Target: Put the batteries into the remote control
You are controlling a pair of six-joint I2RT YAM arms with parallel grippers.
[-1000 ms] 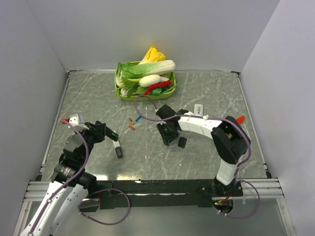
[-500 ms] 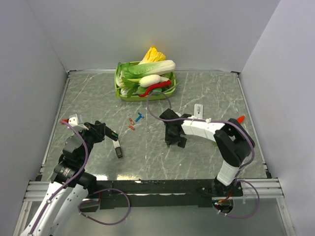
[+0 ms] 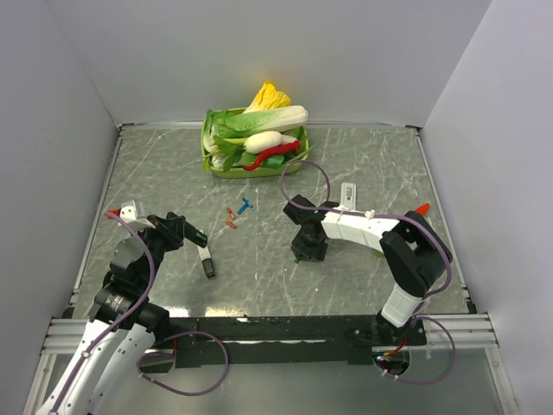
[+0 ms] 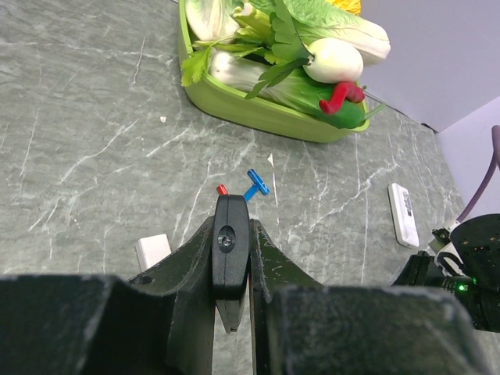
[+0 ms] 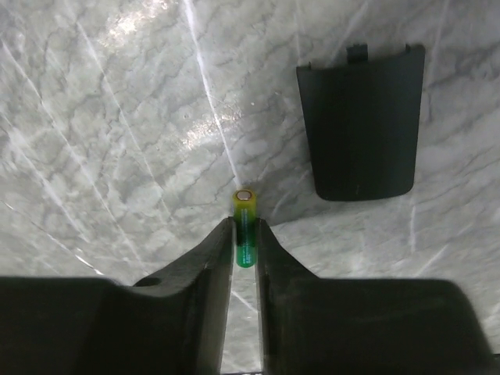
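Note:
My left gripper [image 3: 197,240] is shut on a black remote control [image 4: 229,250], held edge-on between its fingers; from above the remote [image 3: 207,262] points toward the near edge. My right gripper [image 5: 244,234] is shut on a green battery with a yellow tip [image 5: 244,223], just above the marble table. In the top view the right gripper [image 3: 308,251] is near the table's middle. The black battery cover [image 5: 361,121] lies flat just right of it. Two red batteries [image 3: 231,218] and a small blue T-shaped piece lie loose between the arms; the left wrist view shows the blue piece [image 4: 255,183] too.
A green tray [image 3: 235,171] heaped with vegetables and a red chilli stands at the back. A white remote [image 3: 348,192] lies behind the right arm. Grey walls close in the table on three sides.
My right gripper has shifted right and toward the near edge and has closed on the green battery. The left arm and its remote have not moved.

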